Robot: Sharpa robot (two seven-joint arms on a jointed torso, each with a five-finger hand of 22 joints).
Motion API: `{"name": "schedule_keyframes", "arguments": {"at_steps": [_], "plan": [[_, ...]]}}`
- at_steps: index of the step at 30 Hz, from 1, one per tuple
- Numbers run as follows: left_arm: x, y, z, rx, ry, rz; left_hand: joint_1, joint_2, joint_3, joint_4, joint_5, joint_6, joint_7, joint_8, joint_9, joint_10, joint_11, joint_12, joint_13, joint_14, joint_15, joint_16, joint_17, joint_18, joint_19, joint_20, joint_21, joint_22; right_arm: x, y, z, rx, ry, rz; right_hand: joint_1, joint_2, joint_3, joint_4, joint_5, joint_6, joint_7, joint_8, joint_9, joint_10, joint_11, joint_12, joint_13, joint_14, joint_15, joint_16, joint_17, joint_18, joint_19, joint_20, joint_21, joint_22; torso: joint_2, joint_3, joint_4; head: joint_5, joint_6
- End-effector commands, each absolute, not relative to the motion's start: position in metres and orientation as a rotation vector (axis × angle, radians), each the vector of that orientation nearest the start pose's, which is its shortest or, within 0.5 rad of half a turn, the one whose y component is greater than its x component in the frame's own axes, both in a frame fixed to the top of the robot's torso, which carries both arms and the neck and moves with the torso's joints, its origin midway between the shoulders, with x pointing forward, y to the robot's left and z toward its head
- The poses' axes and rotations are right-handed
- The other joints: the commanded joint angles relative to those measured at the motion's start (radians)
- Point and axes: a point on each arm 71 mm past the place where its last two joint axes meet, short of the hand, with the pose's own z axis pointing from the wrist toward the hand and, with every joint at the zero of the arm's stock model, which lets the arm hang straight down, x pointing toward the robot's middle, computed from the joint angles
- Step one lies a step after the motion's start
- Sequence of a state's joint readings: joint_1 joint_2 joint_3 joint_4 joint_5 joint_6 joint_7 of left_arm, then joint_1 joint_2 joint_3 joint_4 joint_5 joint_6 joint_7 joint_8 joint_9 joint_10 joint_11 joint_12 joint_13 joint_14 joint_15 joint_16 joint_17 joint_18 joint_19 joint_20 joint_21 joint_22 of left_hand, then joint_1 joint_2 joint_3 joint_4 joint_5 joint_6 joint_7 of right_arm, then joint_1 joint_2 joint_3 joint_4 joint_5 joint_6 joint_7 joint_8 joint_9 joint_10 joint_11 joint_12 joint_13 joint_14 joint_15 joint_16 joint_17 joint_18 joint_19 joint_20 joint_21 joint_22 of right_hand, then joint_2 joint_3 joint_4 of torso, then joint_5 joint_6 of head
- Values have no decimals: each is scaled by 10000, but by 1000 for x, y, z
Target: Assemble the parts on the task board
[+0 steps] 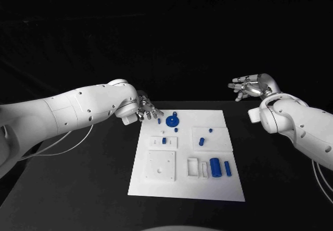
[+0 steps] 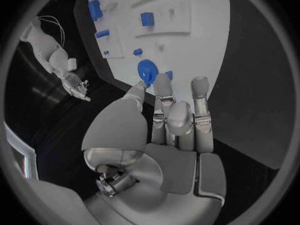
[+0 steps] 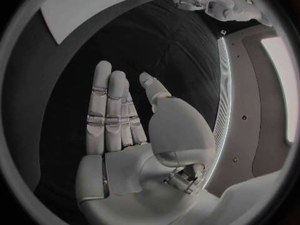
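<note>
We find no writing that we can read anywhere here: no words, numbers, brand marks or signs on the white task board (image 1: 182, 187), on its small blue parts (image 1: 215, 167), on the black counter (image 1: 83, 192), or on either arm.
</note>
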State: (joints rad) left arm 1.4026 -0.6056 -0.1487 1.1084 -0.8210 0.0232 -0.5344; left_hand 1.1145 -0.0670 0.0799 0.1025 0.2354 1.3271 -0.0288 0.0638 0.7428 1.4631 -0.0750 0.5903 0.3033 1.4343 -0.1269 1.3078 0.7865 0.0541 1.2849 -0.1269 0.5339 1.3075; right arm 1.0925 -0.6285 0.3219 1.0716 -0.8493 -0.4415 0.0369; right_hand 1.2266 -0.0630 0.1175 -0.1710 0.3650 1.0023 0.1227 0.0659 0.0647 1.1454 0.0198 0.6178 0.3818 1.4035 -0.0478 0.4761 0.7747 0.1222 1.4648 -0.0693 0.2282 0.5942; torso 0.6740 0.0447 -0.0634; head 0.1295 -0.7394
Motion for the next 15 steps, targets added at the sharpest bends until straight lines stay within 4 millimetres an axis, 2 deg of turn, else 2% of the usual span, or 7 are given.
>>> {"name": "schedule_keyframes", "arguments": {"at_steps": [1, 4, 6, 9, 15], "plan": [[576, 225, -171, -5264, 21646, -3683, 11, 53, 17, -61, 31, -98, 9, 13, -109, 501, 9, -67, 14, -7, 5, -48, -18, -140, -4, -52, -53, 155, 578, -258, -154, 7312, 13506, 8853, 41, 41, -9, 41, 46, -43, -4, -36, -11, -63, -14, -35, -12, -34, 33, -68, -9, -112, 329, 55, -49, -9, 7, 13, -2, 23, 10], [580, 226, -171, -5264, 21769, -3492, -3, 62, 8, -46, 13, -151, 32, 13, -218, 500, 17, -94, 20, -21, 5, -63, -41, -149, -22, -57, -64, 154, 578, -257, -154, 7306, 13504, 8867, 41, 41, -9, 41, 46, -43, -4, -36, -11, -63, -14, -35, -12, -34, 33, -68, -9, -112, 329, 55, -49, -9, 11, 1, -12, 42, 9], [582, 227, -171, -5283, 21821, -3368, -36, 75, 9, 21, -66, -272, 82, 12, -488, 501, 46, -204, 14, -58, 11, -127, -136, -142, -38, -58, -81, 152, 578, -257, -154, 7304, 13502, 8871, 72, 37, -18, 56, 59, -48, -4, -36, -11, -62, -17, -30, -19, -35, 31, -60, -22, -113, 335, 53, -47, -24, 16, -5, -15, 49, 7], [585, 229, -171, -5289, 21841, -3202, -19, 83, -11, 18, -56, -306, 102, 4, -671, 488, 57, -271, 64, -78, 11, -177, -212, -147, -38, -64, -96, 152, 578, -257, -154, 7300, 13498, 8877, 72, 37, -18, 56, 59, -48, -4, -36, -11, -62, -17, -30, -19, -35, 31, -60, -22, -113, 335, 53, -47, -24, 13, 3, -13, 44, 2], [591, 230, -172, -4996, 22046, -2910, -27, 128, -57, 13, -89, -381, 140, 11, -1031, 481, 76, -535, 573, -109, -4, -237, -290, -168, -10, -99, -145, 156, 577, -255, -153, 7255, 13504, 8897, 60, 44, -6, 66, 66, -48, -2, -36, -10, -58, -15, -35, -25, -32, 31, -56, -25, -112, 338, 53, -42, -26, 11, -5, -10, 52, -22]]}}
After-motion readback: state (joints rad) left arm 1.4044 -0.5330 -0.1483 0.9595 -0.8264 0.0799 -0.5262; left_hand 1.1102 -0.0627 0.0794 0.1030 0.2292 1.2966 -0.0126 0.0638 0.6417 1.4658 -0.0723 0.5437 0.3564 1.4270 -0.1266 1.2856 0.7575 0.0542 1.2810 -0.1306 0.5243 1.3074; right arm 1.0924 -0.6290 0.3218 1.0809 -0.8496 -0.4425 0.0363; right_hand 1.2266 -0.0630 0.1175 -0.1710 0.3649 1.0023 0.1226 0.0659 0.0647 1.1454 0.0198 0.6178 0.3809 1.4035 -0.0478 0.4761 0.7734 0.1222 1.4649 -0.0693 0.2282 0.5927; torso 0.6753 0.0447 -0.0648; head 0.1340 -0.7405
